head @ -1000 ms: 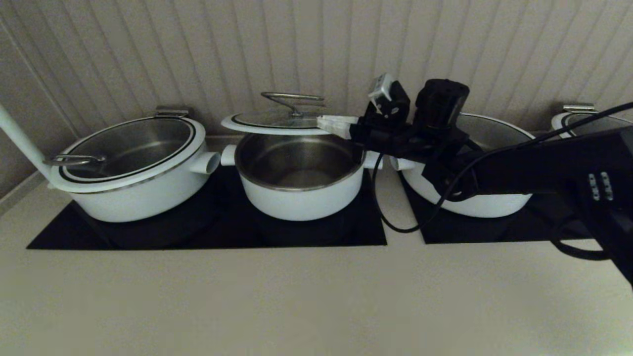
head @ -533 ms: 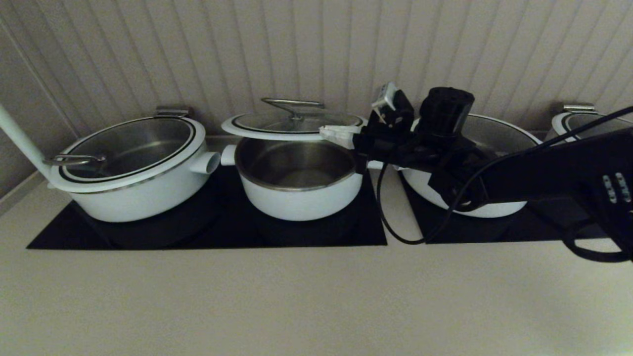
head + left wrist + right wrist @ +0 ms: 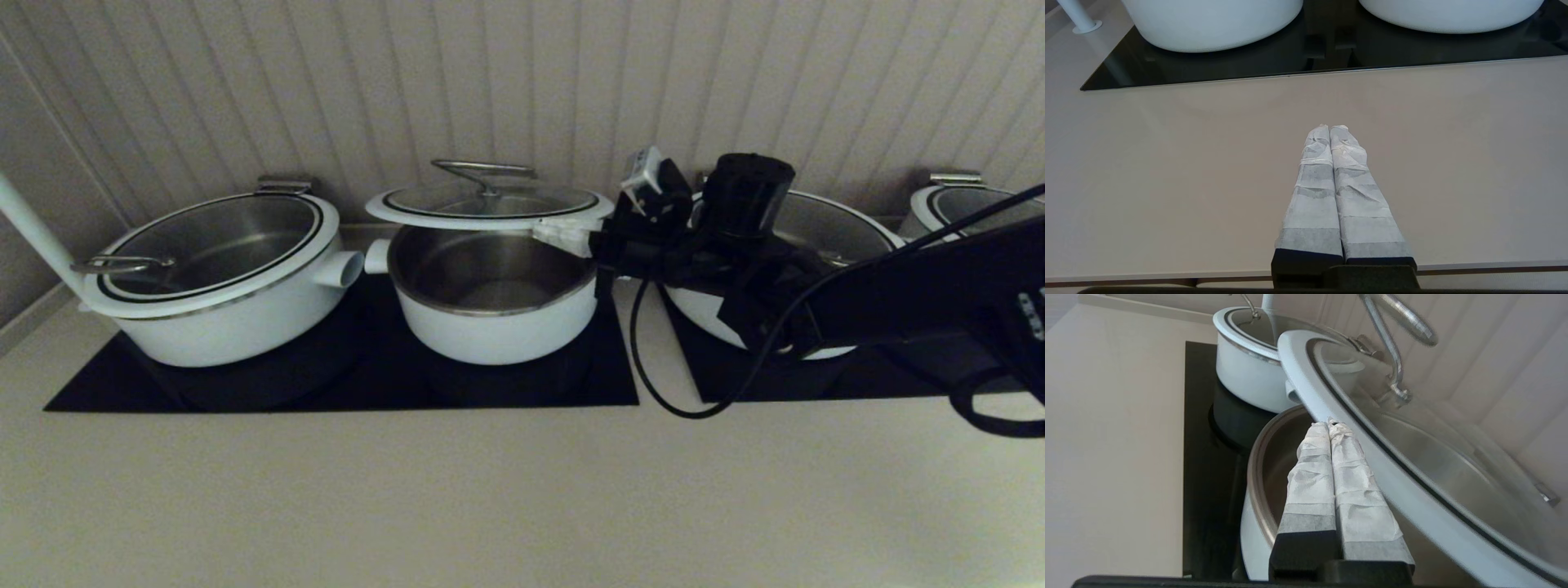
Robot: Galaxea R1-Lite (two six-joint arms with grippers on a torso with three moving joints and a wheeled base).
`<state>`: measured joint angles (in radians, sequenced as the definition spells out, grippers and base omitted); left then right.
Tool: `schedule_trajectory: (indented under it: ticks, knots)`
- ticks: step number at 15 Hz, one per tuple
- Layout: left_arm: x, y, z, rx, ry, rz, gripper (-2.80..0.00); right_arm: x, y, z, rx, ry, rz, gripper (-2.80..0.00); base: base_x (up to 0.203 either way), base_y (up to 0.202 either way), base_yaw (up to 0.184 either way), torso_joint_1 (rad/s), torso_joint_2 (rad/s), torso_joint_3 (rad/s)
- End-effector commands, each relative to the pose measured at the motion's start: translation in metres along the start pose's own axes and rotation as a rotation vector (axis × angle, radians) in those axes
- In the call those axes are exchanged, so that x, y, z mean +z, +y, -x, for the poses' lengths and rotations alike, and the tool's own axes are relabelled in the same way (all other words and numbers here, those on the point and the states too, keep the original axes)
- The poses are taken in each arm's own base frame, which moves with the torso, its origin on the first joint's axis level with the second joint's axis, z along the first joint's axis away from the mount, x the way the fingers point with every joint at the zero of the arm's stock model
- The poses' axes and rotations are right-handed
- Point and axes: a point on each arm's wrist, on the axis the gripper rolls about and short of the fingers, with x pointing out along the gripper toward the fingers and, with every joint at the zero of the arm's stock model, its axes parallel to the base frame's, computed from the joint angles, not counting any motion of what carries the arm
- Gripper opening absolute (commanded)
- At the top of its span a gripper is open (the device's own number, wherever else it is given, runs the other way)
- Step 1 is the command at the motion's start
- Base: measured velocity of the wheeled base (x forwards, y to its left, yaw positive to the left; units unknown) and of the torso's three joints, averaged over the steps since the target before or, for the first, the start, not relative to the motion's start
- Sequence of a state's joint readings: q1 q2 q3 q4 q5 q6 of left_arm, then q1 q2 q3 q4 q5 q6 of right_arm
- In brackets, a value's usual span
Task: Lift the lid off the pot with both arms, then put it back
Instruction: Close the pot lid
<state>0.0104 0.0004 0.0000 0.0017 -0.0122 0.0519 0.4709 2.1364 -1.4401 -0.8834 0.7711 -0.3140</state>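
- The lid [image 3: 488, 204] hangs above the pot [image 3: 494, 294], its white rim clear of the pot's steel rim on the near side, and its curved steel handle [image 3: 483, 171] points up at its centre.
- The pot stands uncovered on the black cooktop [image 3: 343, 367], its steel inside open to view, between two wider white pots.
- The right gripper [image 3: 563, 233] reaches in from the right; its taped fingers [image 3: 1331, 473] are pressed together and are at the near outer side of the lid's rim, right of its middle, above the pot's opening.
- The left gripper [image 3: 1329, 127] hovers over the bare table [image 3: 1167, 163], near side of the cooktop, well apart from the lid; its fingers are clenched with nothing between them.
- The wide pot on the left [image 3: 220, 278] carries its own glass lid, tilted.
- Another wide pot [image 3: 816, 237] sits right of the gripper, partly hidden by the arm.
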Motion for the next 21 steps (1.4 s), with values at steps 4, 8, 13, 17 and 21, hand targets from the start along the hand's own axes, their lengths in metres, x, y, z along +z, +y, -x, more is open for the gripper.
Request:
schedule_trajectory:
  ticks: [4, 8, 13, 17, 21]
  knots:
    - [0.0, 0.0, 0.0, 0.0, 0.0, 0.0, -2.8, 0.005, 0.002, 0.004, 0.002, -0.009, 0.005, -2.8, 0.0, 0.0, 0.0, 0.0, 0.0, 0.0]
    - [0.0, 0.0, 0.0, 0.0, -0.001, 0.0, -2.8, 0.025, 0.001, 0.008, -0.001, -0.033, -0.036, -2.8, 0.0, 0.0, 0.0, 0.0, 0.0, 0.0]
    - [0.0, 0.0, 0.0, 0.0, -0.001, 0.0, -2.8, 0.034, -0.011, 0.008, -0.029, -0.062, -0.048, -2.8, 0.0, 0.0, 0.0, 0.0, 0.0, 0.0]
    - [0.0, 0.0, 0.0, 0.0, -0.001, 0.0, -2.8, 0.01, -0.032, 0.012, -0.078, -0.033, -0.045, -2.8, 0.0, 0.0, 0.0, 0.0, 0.0, 0.0]
    - [0.0, 0.0, 0.0, 0.0, 0.0, 0.0, -2.8, -0.006, -0.05, 0.009, -0.111, -0.038, -0.005, -2.8, 0.0, 0.0, 0.0, 0.0, 0.0, 0.0]
